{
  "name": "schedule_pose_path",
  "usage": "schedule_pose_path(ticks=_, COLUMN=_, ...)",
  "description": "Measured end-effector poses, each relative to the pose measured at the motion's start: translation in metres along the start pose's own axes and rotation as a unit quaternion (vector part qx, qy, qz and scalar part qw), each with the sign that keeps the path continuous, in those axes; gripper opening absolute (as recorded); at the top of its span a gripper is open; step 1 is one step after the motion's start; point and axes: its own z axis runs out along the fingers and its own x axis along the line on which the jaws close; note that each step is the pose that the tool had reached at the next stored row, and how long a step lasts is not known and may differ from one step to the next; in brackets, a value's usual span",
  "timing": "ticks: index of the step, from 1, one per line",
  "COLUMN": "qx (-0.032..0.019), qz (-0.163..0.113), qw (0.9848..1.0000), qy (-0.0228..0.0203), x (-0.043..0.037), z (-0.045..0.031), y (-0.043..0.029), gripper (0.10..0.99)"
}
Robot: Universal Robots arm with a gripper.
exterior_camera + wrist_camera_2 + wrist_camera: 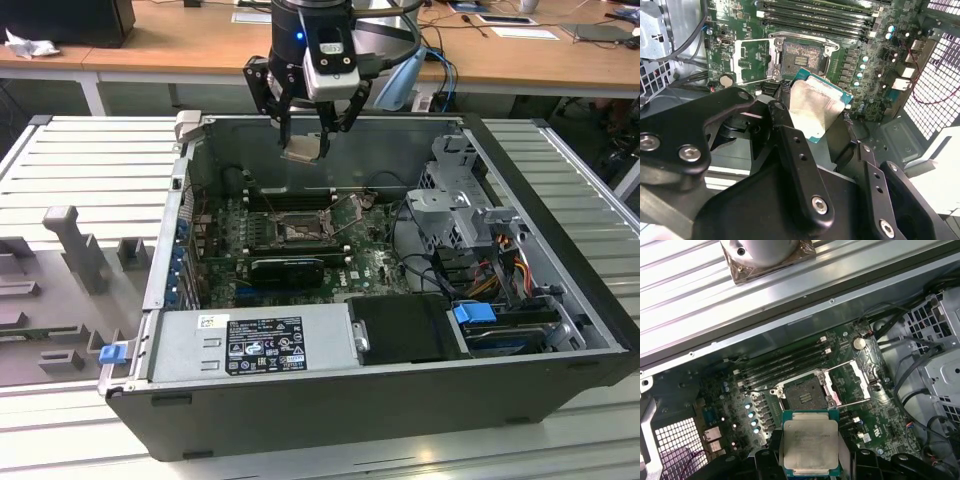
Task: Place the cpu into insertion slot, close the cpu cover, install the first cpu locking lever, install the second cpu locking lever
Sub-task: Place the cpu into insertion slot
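Note:
My gripper [304,140] hangs above the open computer case, shut on the cpu [303,149], a small pale square chip held by its edges. In both wrist views the cpu [816,106] [810,444] sits between the black fingers [790,145], well above the board and off to one side of the insertion slot [801,57] [803,393]. The insertion slot [298,232] lies bare in the middle of the green board, its pin field showing. The cpu cover [850,384] [752,60] is swung open beside the slot, with thin wire levers raised near it.
A grey power supply [255,345] fills the case's near side. A metal drive cage [462,200] with cables stands at the exterior view's right. Memory slots [285,198] lie behind the slot, a long black card [288,266] in front. Grey fixtures [75,250] rest on the table.

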Motion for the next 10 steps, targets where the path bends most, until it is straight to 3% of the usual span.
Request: schedule_pose_path(ticks=10, qx=-0.0003, qz=0.015, qw=0.9999, qy=-0.0014, x=0.0, z=0.0, y=0.0, gripper=0.525)
